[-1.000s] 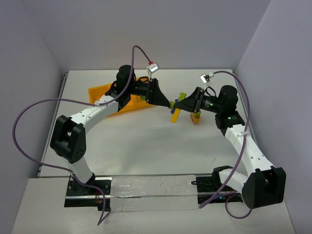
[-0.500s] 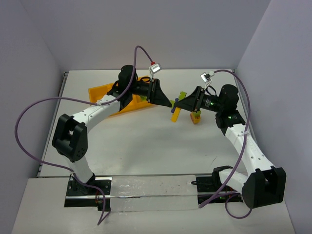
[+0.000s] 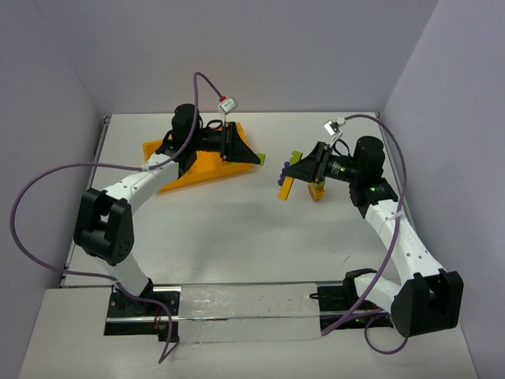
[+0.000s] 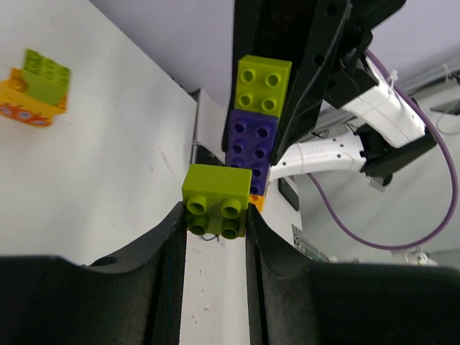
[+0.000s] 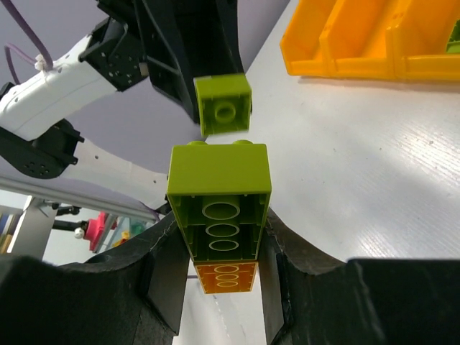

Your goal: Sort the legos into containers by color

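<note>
Lime brick pinched in the left claw: carry it level to the tray, green section, then release. Right claw clamps the stack.

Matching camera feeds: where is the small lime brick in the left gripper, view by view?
Top external: small lime brick at the left gripper tip, right of the tray.
Left wrist: low centre, between the fingers.
Right wrist: upper centre.
Shared landmark: right gripper's brick stack.

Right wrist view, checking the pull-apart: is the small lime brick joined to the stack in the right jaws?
No, a clear gap shows between the small lime brick and the lime end of the stack.
</note>
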Controlling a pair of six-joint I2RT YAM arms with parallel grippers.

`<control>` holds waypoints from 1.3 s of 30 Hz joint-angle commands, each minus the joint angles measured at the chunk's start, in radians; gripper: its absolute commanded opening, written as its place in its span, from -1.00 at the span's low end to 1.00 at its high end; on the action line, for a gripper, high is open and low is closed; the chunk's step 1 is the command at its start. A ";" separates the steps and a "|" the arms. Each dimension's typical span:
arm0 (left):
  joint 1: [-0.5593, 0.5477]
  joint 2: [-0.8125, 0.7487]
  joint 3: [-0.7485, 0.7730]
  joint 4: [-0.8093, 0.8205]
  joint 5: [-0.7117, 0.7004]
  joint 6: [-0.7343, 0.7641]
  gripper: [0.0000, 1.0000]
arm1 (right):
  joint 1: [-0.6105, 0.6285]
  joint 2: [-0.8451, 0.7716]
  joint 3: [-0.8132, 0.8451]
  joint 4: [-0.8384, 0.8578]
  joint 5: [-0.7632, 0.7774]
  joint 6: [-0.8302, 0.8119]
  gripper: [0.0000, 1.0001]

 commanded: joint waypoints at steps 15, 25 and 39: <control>0.059 0.056 0.311 -0.861 -1.117 0.350 -1.00 | -0.006 -0.029 0.133 -0.404 0.609 -0.166 -1.00; 0.011 0.373 0.625 -0.942 -1.382 0.349 -1.00 | -0.006 -0.046 0.127 -0.432 0.643 -0.167 -1.00; -0.009 0.404 0.657 -0.915 -1.358 0.373 0.49 | -0.006 -0.026 0.148 -0.450 0.617 -0.179 -1.00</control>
